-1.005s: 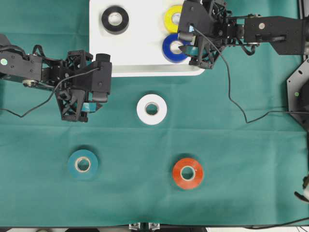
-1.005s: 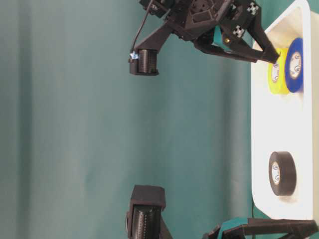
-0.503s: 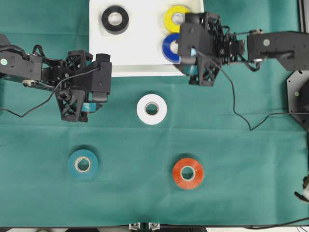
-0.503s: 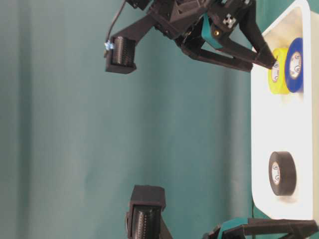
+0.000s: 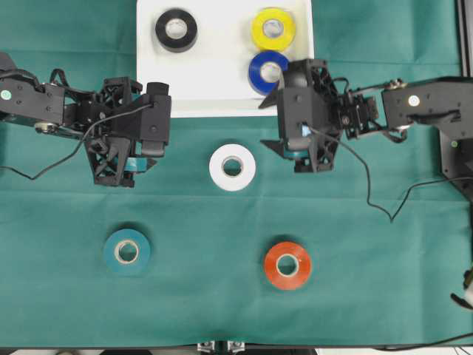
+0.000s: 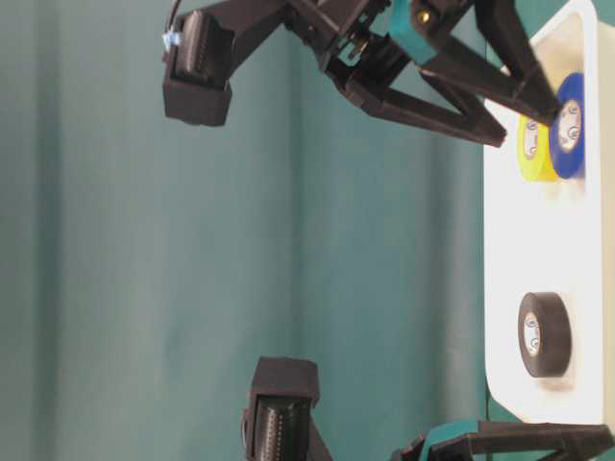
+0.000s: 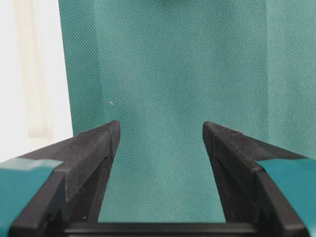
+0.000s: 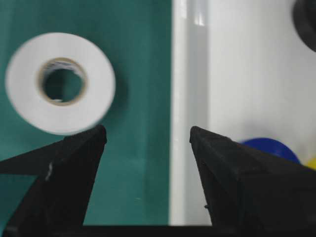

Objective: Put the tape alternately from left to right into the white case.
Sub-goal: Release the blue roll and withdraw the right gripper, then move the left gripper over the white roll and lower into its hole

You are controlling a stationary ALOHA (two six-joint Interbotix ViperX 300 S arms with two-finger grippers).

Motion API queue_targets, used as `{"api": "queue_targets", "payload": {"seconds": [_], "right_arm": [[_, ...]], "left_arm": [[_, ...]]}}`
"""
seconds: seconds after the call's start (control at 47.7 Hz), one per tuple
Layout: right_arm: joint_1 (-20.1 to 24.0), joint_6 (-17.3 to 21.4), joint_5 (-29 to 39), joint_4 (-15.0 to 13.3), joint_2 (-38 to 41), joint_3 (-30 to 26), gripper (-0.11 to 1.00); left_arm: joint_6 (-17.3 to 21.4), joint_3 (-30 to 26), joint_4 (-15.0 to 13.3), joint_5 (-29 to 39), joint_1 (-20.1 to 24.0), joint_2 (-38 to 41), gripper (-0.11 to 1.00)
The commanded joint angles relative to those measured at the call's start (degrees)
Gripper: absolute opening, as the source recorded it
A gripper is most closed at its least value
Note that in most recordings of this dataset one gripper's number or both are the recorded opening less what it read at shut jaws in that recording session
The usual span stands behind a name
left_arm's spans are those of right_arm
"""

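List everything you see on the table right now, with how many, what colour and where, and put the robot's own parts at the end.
white case: one, white, top middle of the overhead view.
black tape: one, in the case, left side.
yellow tape: one, in the case, right side.
blue tape: one, in the case, just below the yellow one.
white tape: one, on the cloth below the case.
teal tape: one, on the cloth, lower left.
orange-red tape: one, on the cloth, lower middle.
green cloth: one, covers the table.
left gripper: black, open, empty, over the cloth at left.
right gripper: black, open, empty, by the case's lower right corner.
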Motion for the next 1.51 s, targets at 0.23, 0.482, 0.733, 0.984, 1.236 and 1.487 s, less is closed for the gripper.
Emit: {"api": "queue_targets", "payload": {"seconds": [0.23,0.482,0.733,0.984,1.236,1.487], "right_arm": [[2.9,0.2,-2.4,0.5,-1.2,0.8,0.76],[4.4,2.6,-2.6,1.2,-1.2,1.8,0.76],[4.3,4.3,-2.6,1.1,-1.1,2.5,0.76],[4.4,4.4,-2.6,1.1,-1.2,2.6,0.76],[4.4,4.5,-2.6,1.1,-1.2,3.0,0.76],[4.4,4.5,-2.6,1.0,-1.1,2.9,0.76]], "left_arm": [[-0.1,-1.1,-0.1,-0.3,-0.6,-1.1,0.97],[-0.2,-1.2,-0.1,-0.4,-1.0,-1.1,0.97],[-0.1,-2.5,-0.1,-2.1,-1.4,0.3,0.97],[-0.2,-5.4,-0.1,-4.7,-2.0,2.4,0.97],[-6.2,-8.5,-0.1,-5.5,-1.9,5.5,0.97],[-14.7,-11.2,-0.1,-5.6,-1.7,9.8,0.97]]}}
